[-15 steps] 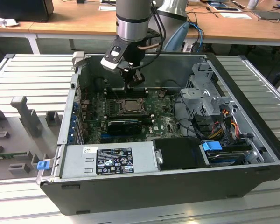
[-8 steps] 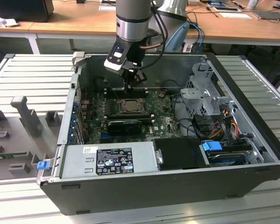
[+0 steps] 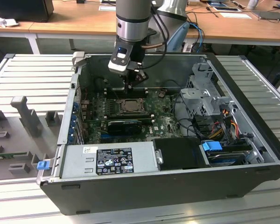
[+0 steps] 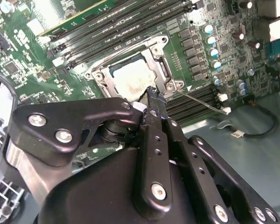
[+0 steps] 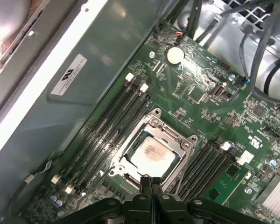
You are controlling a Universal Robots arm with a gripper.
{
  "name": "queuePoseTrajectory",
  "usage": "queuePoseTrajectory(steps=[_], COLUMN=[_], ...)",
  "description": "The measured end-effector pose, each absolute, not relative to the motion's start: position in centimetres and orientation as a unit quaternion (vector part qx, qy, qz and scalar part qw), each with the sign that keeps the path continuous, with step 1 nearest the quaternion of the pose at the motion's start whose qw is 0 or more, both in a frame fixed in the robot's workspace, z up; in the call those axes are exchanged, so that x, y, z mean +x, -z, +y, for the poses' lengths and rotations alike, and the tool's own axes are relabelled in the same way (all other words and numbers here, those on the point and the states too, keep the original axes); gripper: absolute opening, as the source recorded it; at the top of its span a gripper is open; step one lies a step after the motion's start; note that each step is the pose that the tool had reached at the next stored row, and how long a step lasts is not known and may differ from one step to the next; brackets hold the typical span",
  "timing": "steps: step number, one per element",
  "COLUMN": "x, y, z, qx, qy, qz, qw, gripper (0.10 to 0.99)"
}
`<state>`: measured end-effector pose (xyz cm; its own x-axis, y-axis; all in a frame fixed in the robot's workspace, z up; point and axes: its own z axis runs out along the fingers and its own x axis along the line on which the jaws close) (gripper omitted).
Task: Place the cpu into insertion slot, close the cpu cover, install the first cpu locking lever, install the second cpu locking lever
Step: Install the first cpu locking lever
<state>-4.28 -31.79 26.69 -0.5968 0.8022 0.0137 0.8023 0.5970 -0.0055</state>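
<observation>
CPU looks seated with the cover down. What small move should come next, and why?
Probably lower the shut gripper onto the locking lever and press it down: the cpu lies seated, the cpu cover frames it, and the thin lever seems to stand free beside it.

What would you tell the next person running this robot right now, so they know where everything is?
The tool is shut with nothing in it, and its tip is at the edge of the insertion slot.
The cpu sits in the slot, its pale face showing through the cover's window.
The cpu cover is down over the chip.
Done: cpu placed, cover closed.
Left: the locking levers. One thin lever sticks out beside the socket and looks unlatched.
</observation>
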Motion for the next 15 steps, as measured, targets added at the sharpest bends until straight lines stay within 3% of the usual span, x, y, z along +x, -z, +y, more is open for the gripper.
queuePoseTrajectory(steps=[15], x=[-4.28], y=[-26.69], z=[-31.79], qx=[-0.39], qy=[0.0], qz=[-0.921], qw=[0.007], gripper=[0.106])
